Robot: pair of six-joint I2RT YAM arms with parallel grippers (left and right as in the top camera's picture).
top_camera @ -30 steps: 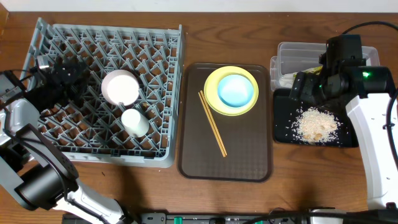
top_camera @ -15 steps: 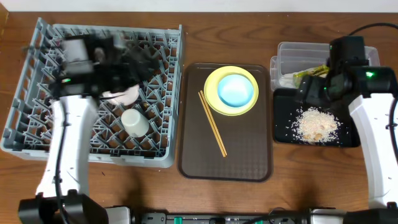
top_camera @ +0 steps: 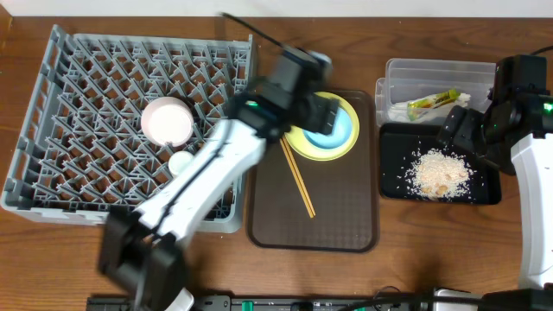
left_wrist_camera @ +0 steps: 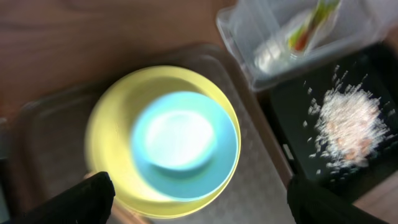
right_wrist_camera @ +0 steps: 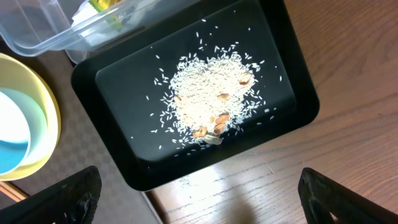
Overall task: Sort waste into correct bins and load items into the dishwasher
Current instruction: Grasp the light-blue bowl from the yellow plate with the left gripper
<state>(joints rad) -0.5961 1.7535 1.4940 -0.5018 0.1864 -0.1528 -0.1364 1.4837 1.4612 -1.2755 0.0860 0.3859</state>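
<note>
Blue bowl (left_wrist_camera: pixel 183 143) is seated inside the yellow plate (left_wrist_camera: pixel 109 143), on the far end of the brown tray (top_camera: pixel 337 225), mid-worktop toward the far edge. Left fingers (left_wrist_camera: pixel 87 196) are held wide apart with nothing between them. The bowl lies just ahead of and between their tips, roughly centred. The bowl is round, so no long axis constrains the approach; a rim grasp is judged likely. Chopsticks (top_camera: pixel 295 173) lie beside the plate, long axis running diagonally toward the near right corner. Right fingers (right_wrist_camera: pixel 68 193) are also spread and empty, over the black tray (right_wrist_camera: pixel 292 87) of rice (right_wrist_camera: pixel 208 99) at the right edge. The left arm is clearly nearer the bowl. Destination is judged to be the rack (top_camera: pixel 104 69) at the left edge.
</note>
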